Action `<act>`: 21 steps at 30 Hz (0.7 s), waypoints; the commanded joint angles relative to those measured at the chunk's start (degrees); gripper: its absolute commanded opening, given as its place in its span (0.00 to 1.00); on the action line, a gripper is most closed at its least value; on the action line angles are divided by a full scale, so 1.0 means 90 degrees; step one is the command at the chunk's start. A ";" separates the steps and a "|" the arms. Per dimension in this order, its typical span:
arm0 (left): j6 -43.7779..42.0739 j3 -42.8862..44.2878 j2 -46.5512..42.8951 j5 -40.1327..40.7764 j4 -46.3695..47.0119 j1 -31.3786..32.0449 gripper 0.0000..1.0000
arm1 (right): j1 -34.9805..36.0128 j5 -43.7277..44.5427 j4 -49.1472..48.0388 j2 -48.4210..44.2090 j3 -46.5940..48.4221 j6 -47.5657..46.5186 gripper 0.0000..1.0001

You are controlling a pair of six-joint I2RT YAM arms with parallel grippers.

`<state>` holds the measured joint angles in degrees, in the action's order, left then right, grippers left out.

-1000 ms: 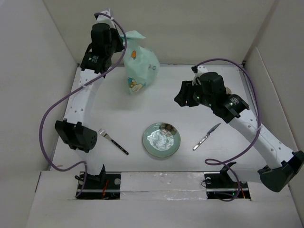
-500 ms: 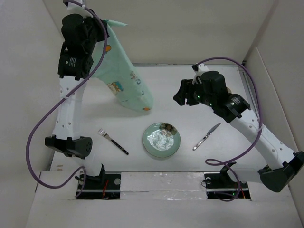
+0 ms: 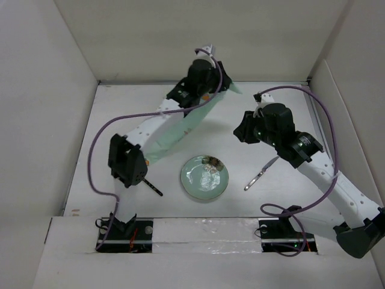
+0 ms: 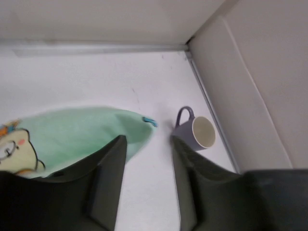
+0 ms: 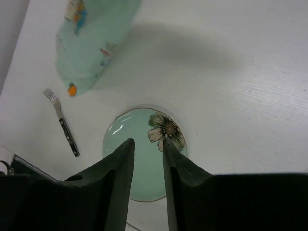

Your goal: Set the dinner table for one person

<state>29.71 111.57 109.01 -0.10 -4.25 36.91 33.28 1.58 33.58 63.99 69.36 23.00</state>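
Observation:
The dinner table is the white tabletop. A mint-green placemat with cartoon prints is in the air above it under my outstretched left arm; the left wrist view shows its corner. My left gripper hangs open and empty above bare table just past that corner. A green flowered plate sits near the front middle. My right gripper hovers behind and to the right of the plate, its jaws a narrow gap apart with nothing between them. The fork lies left of the plate and the knife right of it.
A grey-purple mug with a cream inside lies on its side near the right wall at the far end. White walls enclose the table on three sides. My left elbow covers most of the fork in the top view.
My left arm swung from the far left to the far middle, carrying the placemat across. Its jaws opened and the placemat is still in the air above the table. The right jaws narrowed.

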 commanded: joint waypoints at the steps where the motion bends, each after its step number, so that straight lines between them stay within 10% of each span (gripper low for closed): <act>1: 0.0488 0.0327 0.0794 0.0071 0.0084 0.0332 0.45 | -0.0278 0.0224 -0.0391 -0.0332 -0.0439 0.0139 0.28; 3: 0.0322 0.0949 0.1128 0.0069 -0.0355 0.0488 0.58 | -0.0396 0.0263 -0.0392 -0.0410 -0.0597 0.0178 0.06; 8: -0.0438 0.0808 0.0780 0.0516 -0.0934 0.0353 0.65 | -0.0621 0.0273 -0.0508 -0.0284 -0.0861 0.0315 0.04; 17: -0.0120 -0.4351 -0.3016 0.1418 -0.0718 -0.1584 0.38 | -0.0534 0.0078 -0.1367 0.1547 -0.0404 0.0286 0.43; 21: 0.0252 -0.6053 -0.3984 0.0755 -0.0748 -0.2711 0.25 | -0.0465 0.0010 -0.1388 0.2429 0.0201 0.0208 0.44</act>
<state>28.97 68.07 75.11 9.98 -7.84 18.02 28.23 2.55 26.22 81.19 65.08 25.69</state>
